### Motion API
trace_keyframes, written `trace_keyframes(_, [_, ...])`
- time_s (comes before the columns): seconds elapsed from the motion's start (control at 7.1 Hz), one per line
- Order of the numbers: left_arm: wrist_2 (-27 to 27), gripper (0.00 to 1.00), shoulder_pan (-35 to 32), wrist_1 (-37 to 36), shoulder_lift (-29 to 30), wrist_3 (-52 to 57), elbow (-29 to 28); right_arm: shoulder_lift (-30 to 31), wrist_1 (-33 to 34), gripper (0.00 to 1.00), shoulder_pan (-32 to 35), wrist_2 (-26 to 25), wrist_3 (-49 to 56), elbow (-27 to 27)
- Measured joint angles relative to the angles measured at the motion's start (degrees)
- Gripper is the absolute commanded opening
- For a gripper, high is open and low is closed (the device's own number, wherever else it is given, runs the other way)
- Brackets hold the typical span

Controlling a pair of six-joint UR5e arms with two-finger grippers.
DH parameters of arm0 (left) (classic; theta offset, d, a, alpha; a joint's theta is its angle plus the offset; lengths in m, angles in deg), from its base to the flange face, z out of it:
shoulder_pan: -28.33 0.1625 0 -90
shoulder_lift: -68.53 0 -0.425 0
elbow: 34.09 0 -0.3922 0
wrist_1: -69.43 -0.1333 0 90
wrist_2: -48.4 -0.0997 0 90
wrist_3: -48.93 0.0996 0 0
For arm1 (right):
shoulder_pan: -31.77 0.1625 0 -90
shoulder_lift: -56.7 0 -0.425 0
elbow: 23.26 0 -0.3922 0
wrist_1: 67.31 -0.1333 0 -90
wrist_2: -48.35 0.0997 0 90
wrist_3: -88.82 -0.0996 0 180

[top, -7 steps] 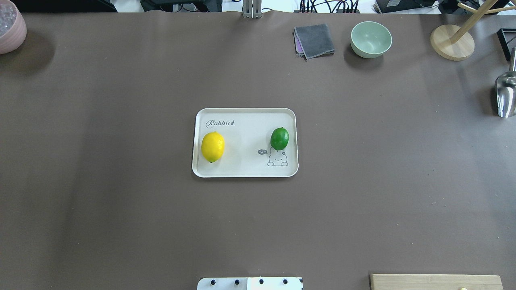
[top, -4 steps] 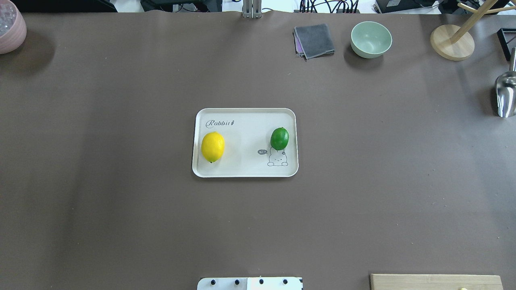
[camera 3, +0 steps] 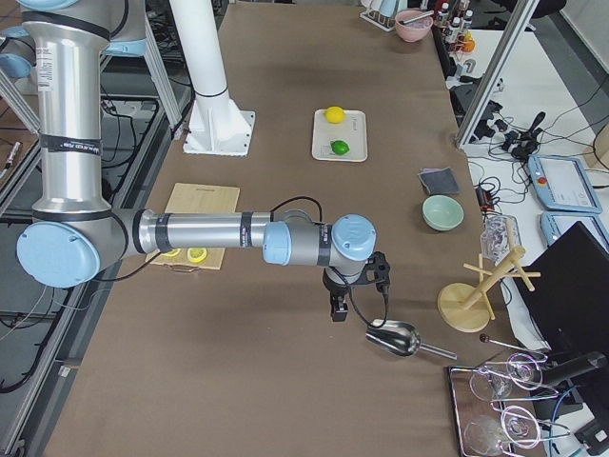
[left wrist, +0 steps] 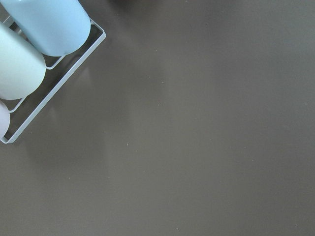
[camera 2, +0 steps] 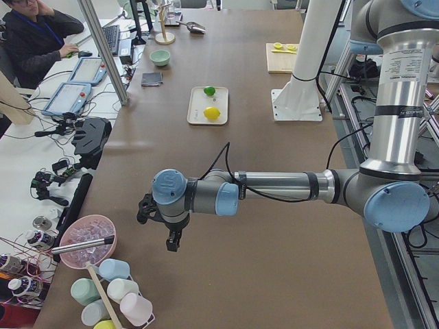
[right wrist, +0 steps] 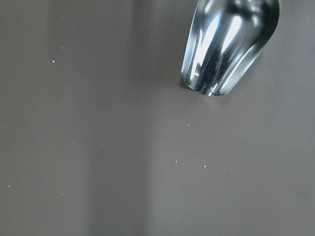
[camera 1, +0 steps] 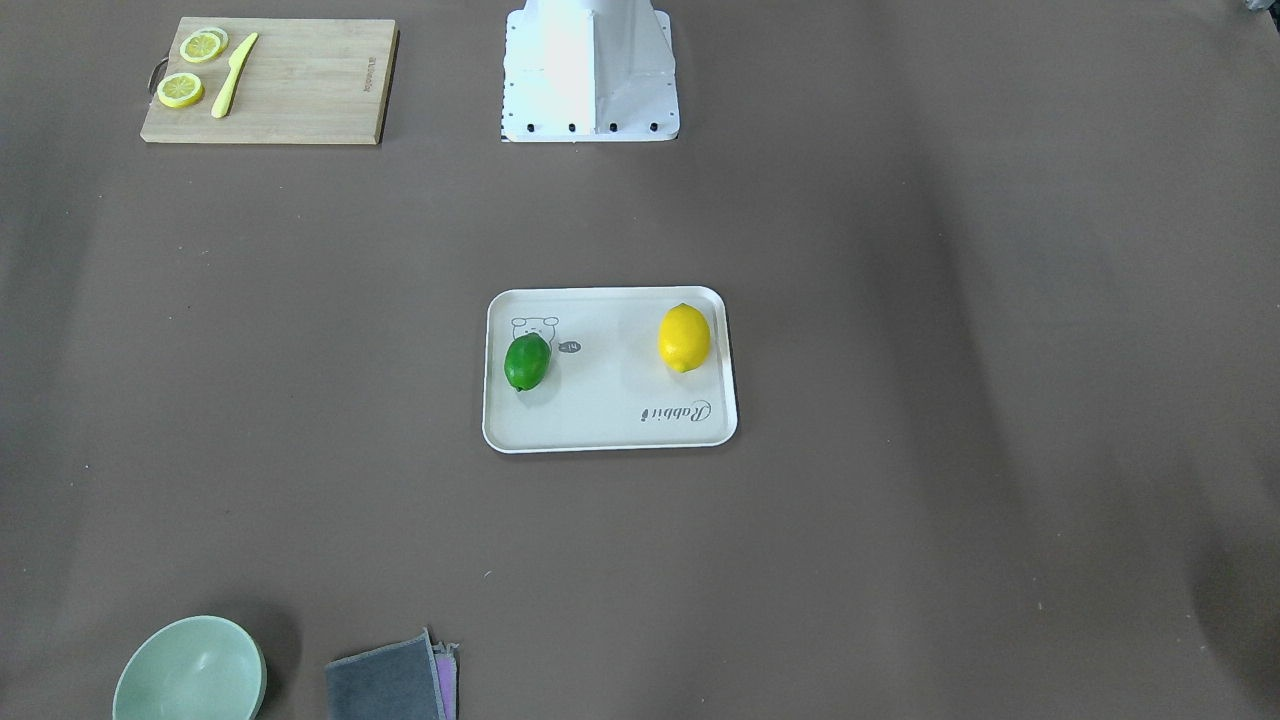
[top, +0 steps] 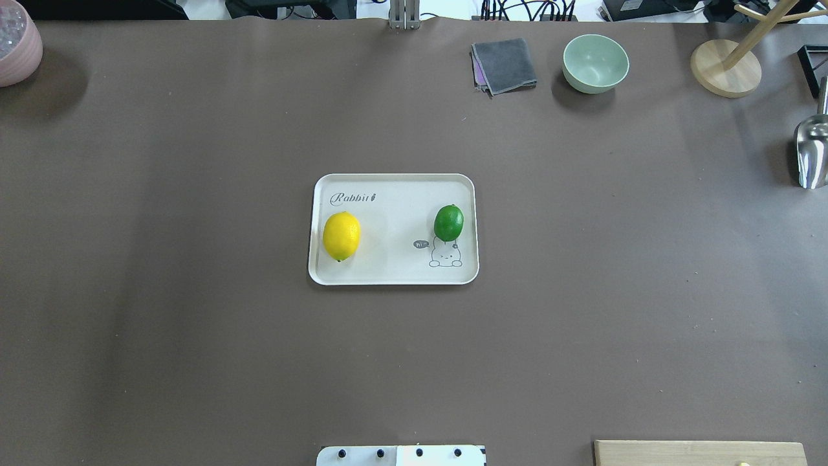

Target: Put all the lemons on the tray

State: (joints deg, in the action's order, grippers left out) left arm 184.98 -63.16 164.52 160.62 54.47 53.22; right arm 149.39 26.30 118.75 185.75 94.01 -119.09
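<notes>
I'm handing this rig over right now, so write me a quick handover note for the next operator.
Left gripper: hangs over bare table near the pastel cups, far from the tray. Open or shut cannot be told.
Right gripper: hangs beside the metal scoop. Its state cannot be told either.
Yellow lemon and green lemon: both lie on the tray, apart, and neither is held.
Done: both lemons placed.
Left: nothing that these views show.

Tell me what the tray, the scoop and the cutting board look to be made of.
Tray: probably plastic or melamine, matte off-white with a printed drawing.
Scoop: metal, likely polished steel, judging by its mirror-like reflections.
Cutting board: wood, perhaps bamboo, pale tan with faint lengthwise grain.
</notes>
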Motion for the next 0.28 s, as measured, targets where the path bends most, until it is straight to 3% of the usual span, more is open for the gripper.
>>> trace_keyframes(0.28, [0.0, 0.98, 0.0, 0.0, 0.3, 0.0, -0.2, 0.0, 0.0, 1.00, -0.1, 0.1, 0.0, -0.1])
